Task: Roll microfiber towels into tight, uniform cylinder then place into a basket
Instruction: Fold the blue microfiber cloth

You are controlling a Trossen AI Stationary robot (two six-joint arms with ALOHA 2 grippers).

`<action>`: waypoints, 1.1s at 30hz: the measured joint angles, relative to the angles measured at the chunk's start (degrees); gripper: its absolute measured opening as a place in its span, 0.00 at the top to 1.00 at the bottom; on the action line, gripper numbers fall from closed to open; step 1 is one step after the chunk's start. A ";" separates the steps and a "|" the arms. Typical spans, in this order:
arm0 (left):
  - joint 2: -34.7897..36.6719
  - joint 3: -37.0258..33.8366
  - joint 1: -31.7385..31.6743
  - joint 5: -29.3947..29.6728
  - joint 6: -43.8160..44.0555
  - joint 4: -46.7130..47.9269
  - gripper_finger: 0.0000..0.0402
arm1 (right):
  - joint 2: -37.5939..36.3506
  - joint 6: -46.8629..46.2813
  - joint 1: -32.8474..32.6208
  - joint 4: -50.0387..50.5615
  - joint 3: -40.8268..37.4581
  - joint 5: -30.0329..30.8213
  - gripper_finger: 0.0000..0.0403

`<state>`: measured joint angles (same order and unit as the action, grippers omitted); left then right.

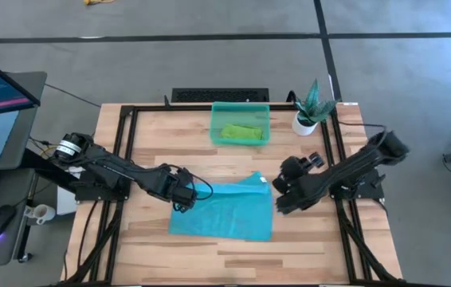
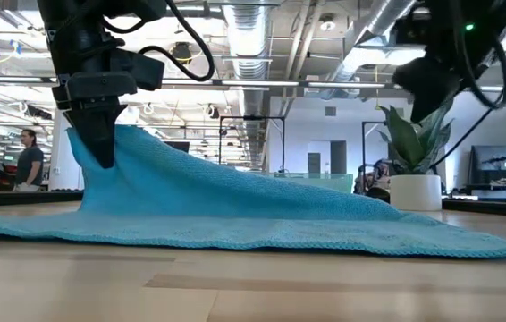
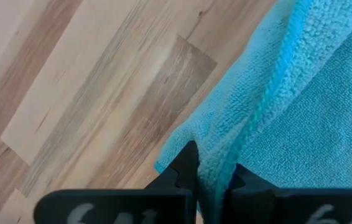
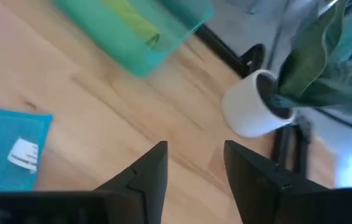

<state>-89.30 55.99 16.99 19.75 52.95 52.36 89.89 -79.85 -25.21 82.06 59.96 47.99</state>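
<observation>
right gripper fingers apart over bare wood; white pot just ahead, basket farther off, turquoise towel corner beside.

The high view looks straight down on the whole counter. The low view sits at counter level beside the blue towel, facing the room. Both show that towel; each wrist view looks past its own fingers, close to it.

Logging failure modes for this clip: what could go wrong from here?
The left gripper pinches only an edge fold of the blue towel, lifted in the low view; it could slip free. The right gripper is open, off the towel, so lifting may drag the towel instead of rolling it.
</observation>
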 joint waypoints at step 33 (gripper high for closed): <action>0.00 0.00 0.48 -8.92 -1.71 -1.33 1.00 | 1.72 48.33 26.45 -64.70 -16.57 -37.67 0.57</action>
<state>-89.30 55.99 17.47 10.83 51.24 51.03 91.61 -31.52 1.23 17.36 43.39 10.32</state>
